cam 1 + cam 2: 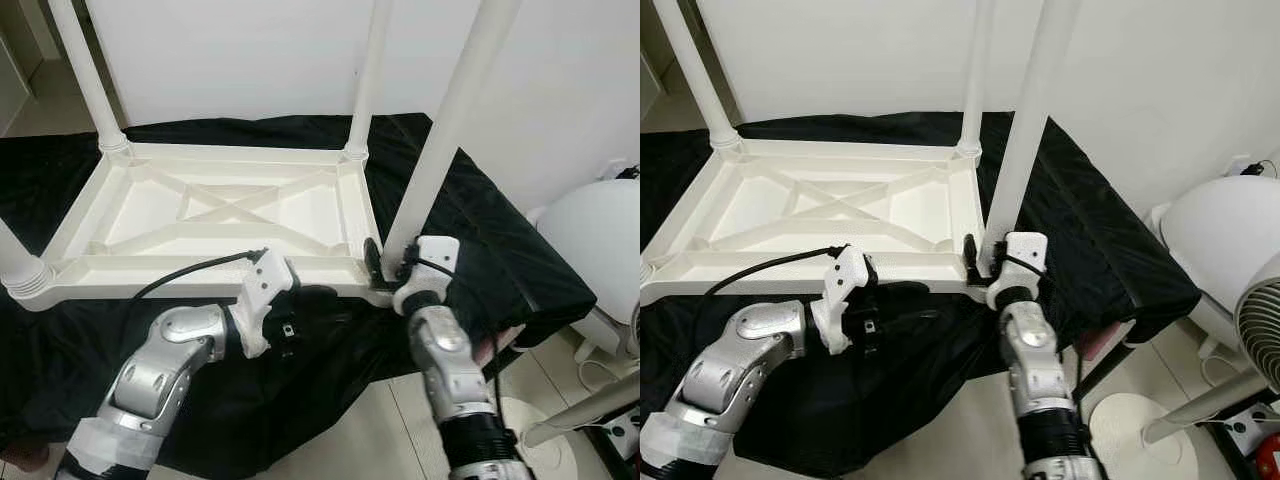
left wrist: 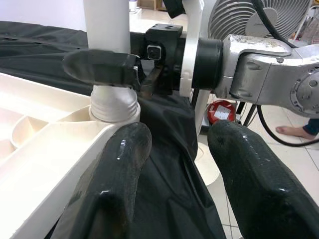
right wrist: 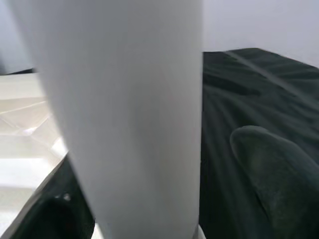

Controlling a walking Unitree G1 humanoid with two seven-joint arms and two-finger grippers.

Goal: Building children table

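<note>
- Step in hand, as I judge it: seating the last leg. The upturned children's table (image 1: 215, 215) lies on a black cloth (image 1: 480, 250); its near-right leg (image 1: 445, 130) stands at its 5 o'clock corner.
- The right pincer (image 1: 385, 262) is open around that leg, low by the socket.
- The left pincer (image 2: 174, 164), fingers apart, holds nothing, just beside the near rim.
- Next likely calls for twisting the leg tight.
- Room: cloth edge close at 5 o'clock; fan (image 1: 1265, 325) at 3 o'clock.
</note>
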